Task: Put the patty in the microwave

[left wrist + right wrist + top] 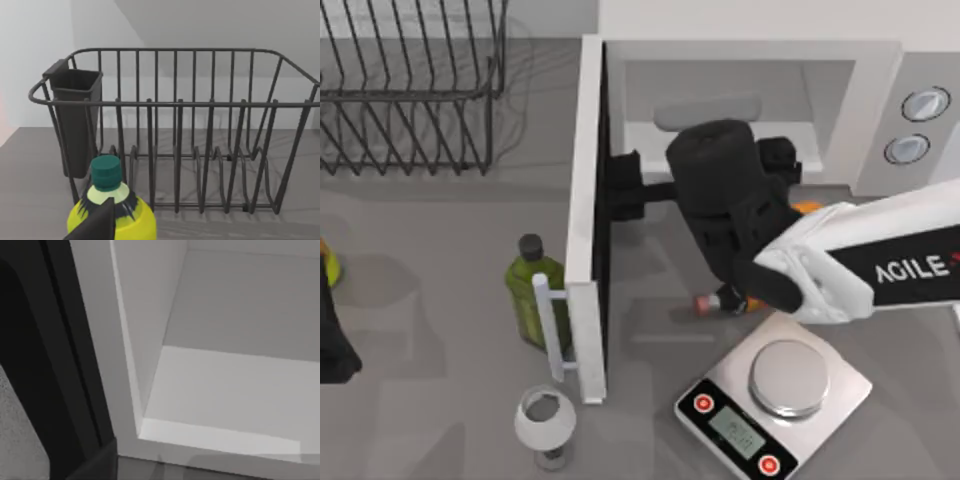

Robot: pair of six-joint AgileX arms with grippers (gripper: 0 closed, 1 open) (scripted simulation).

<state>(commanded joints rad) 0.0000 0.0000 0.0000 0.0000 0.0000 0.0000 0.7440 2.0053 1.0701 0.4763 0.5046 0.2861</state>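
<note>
The white microwave [740, 60] stands at the back right with its door [584, 220] swung wide open and its pale inside [235, 390] bare. My right arm reaches across the front of the opening. Its gripper [620, 187] is against the dark inner face of the door. A sliver of orange-brown, apparently the patty [807, 207], peeks out on the table beside the arm's wrist, and the arm hides the rest of it. My left arm [335, 345] is parked at the table's left edge.
An orange bottle with a red cap [705, 302] lies under the right arm. In front stands a scale [775, 400]. A green bottle [533, 285] and a lamp-like cup [545, 420] stand left of the door. A wire rack [410, 90] fills the back left, with a yellow bottle [112, 215] before it.
</note>
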